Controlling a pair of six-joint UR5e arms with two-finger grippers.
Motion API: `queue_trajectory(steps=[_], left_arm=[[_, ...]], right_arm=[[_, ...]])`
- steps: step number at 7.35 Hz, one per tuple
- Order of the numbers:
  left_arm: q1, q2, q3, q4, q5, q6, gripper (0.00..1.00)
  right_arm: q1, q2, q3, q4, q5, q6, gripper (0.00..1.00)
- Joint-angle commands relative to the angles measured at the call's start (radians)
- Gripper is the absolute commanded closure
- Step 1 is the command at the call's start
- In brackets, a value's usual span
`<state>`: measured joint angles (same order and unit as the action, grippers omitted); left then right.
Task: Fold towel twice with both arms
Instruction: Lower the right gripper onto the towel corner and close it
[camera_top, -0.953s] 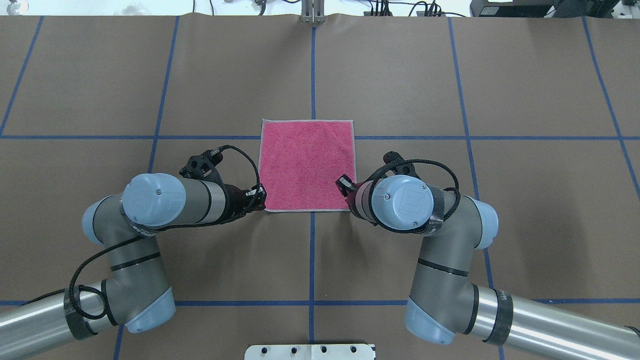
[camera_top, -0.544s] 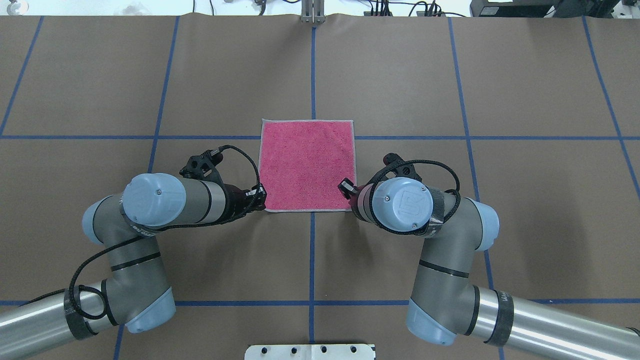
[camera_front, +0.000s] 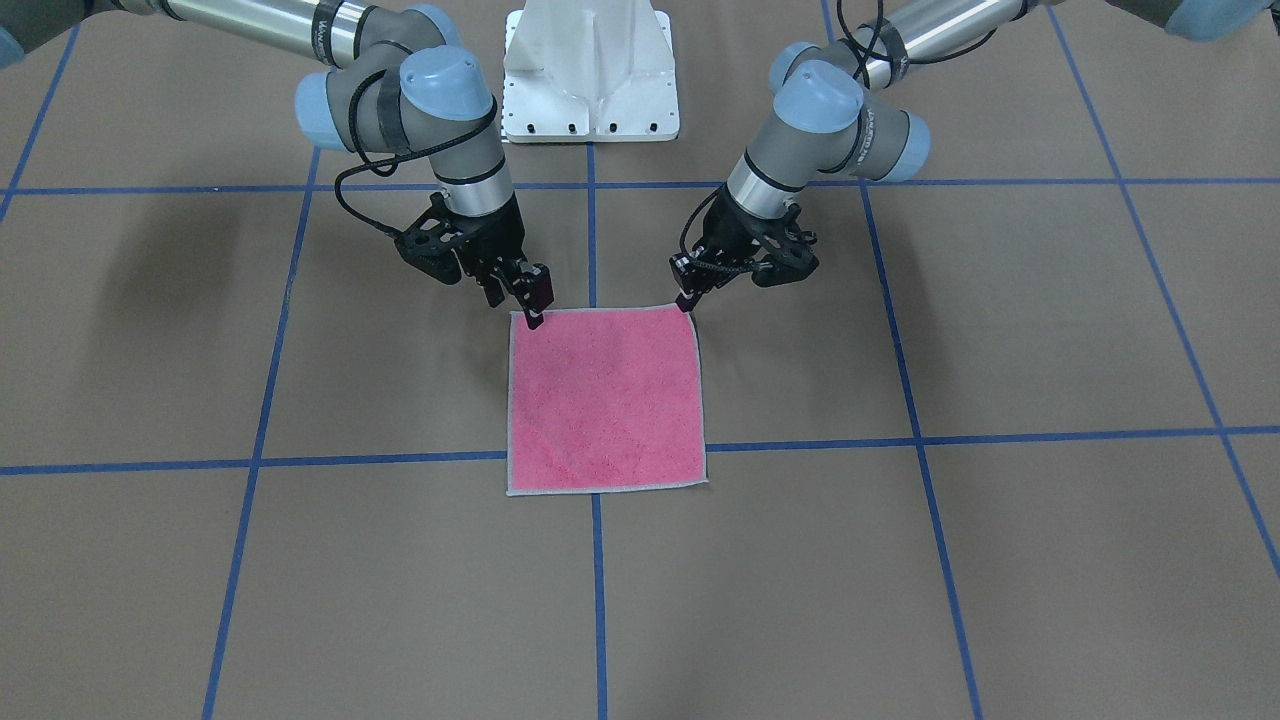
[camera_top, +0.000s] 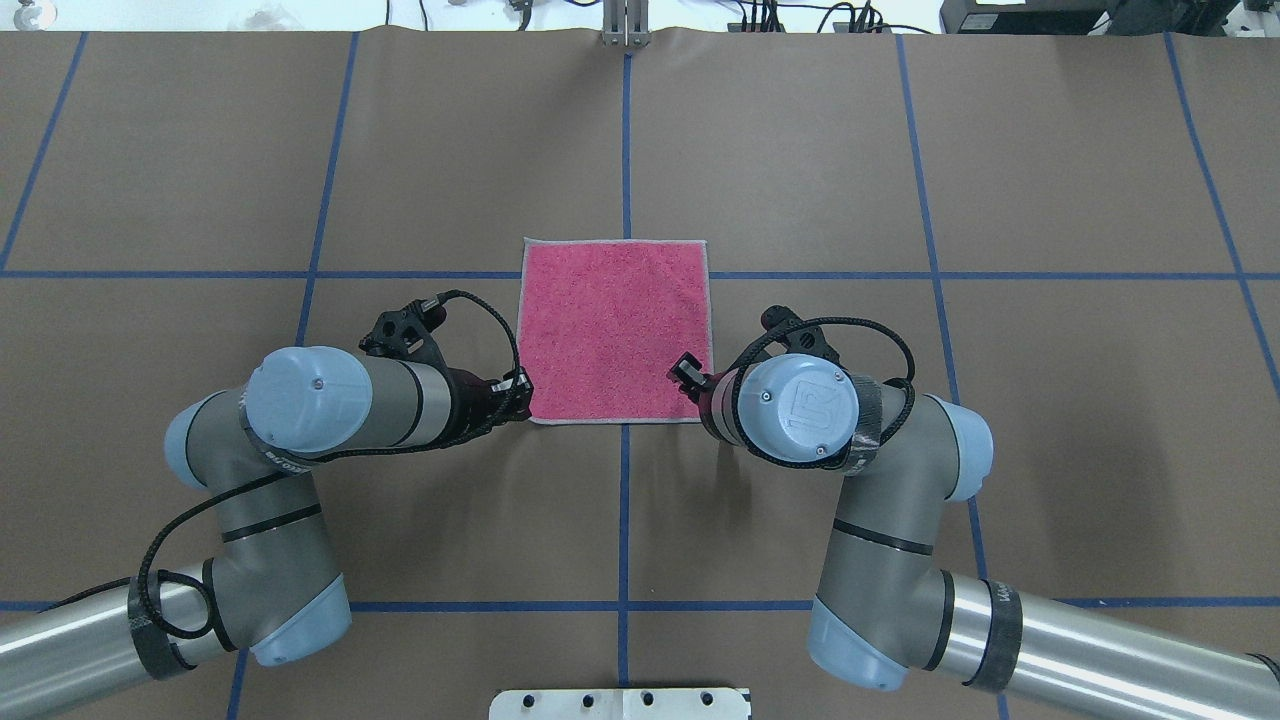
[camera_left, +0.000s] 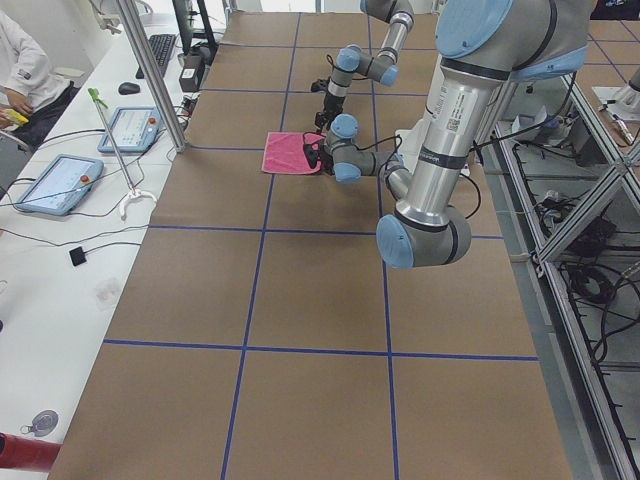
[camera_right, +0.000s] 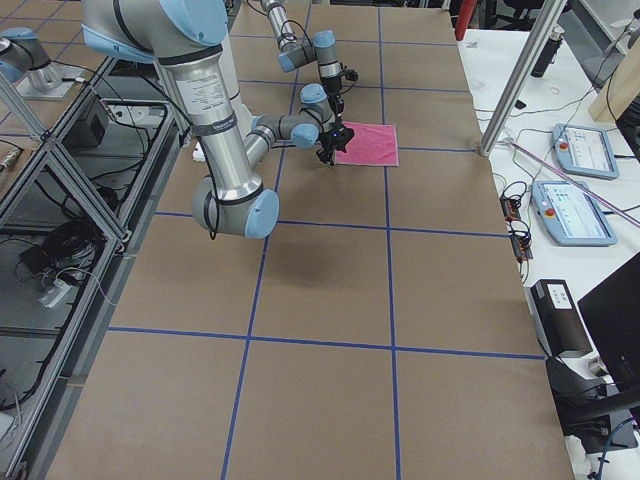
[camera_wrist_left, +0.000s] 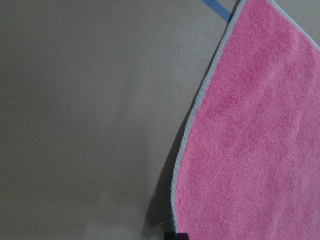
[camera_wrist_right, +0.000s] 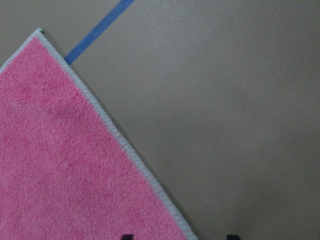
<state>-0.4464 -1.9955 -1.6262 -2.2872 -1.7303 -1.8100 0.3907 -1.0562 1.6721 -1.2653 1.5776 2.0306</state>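
Towel (camera_top: 615, 330) flat, unfolded on tabletop (camera_top: 800, 150); left claw (camera_front: 686, 300) pinches one corner; right claw (camera_front: 520, 305), apart, straddles another; no folds yet.

Right pincer (camera_top: 686, 368) nudged slightly toward the robot's left, its tip now reaching in over the pink towel (camera_top: 615, 330) at the near right corner, right arm's wrist (camera_top: 800, 408) shifted the same way, only a little.

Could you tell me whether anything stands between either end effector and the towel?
Nothing visible does. The left end effector is closed on one robot-side corner of the towel; the right end effector, open, straddles the other corner.
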Motion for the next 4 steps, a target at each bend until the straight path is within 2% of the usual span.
queue_trajectory(steps=[1, 4], left_arm=[[0.000, 0.001, 0.000, 0.000, 0.000, 0.003, 1.00], [0.000, 0.001, 0.000, 0.000, 0.000, 0.003, 1.00]], right_arm=[[-0.001, 0.002, -0.005, 0.000, -0.002, 0.000, 0.30], [-0.001, 0.004, -0.015, 0.000, -0.002, 0.000, 0.33]])
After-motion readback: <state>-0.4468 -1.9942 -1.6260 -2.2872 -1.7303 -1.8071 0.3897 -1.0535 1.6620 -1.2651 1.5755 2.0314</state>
